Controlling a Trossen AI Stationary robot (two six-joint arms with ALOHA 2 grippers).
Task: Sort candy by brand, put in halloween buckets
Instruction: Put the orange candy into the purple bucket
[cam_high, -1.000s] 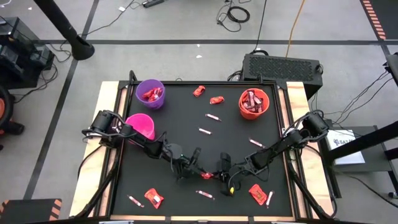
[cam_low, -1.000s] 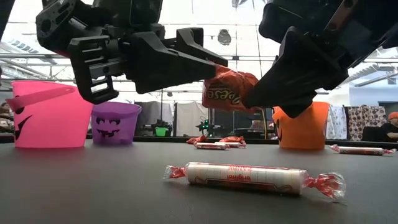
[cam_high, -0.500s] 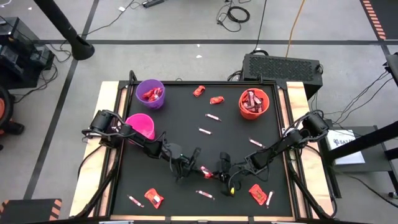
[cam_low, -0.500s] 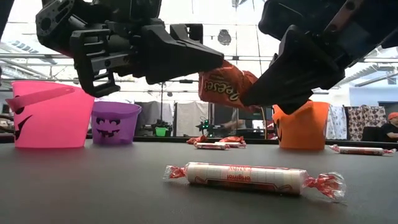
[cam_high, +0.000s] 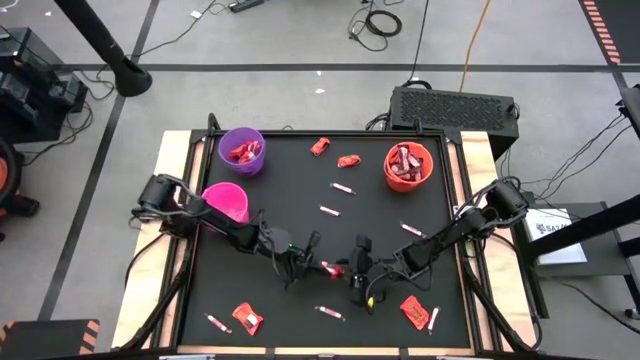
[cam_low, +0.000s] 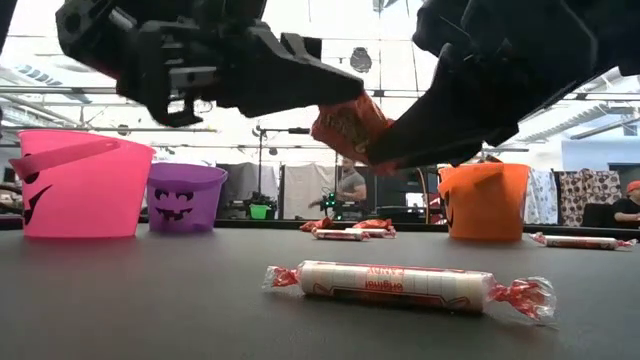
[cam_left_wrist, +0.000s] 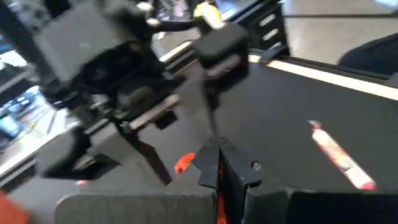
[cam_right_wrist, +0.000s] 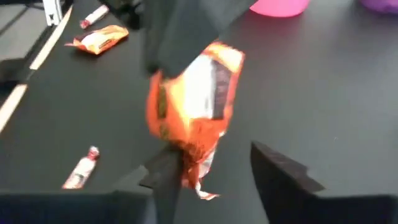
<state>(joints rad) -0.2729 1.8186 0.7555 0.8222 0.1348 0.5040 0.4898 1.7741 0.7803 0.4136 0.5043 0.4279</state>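
Orange packet (cam_low: 345, 128), lettering unreadable, is pinched by left gripper (cam_high: 318, 262); right gripper (cam_high: 352, 270) is spread alongside.

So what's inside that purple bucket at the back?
The purple bucket holds several red-wrapped candies, seen from above. Anything beneath that top layer is covered, so no count is possible.

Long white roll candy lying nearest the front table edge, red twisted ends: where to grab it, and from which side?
Grip the roll candy across its firm cylindrical middle, coming straight down from above. It lies flat on the table with nothing beside it; the twisted ends are thin and would likely slip.
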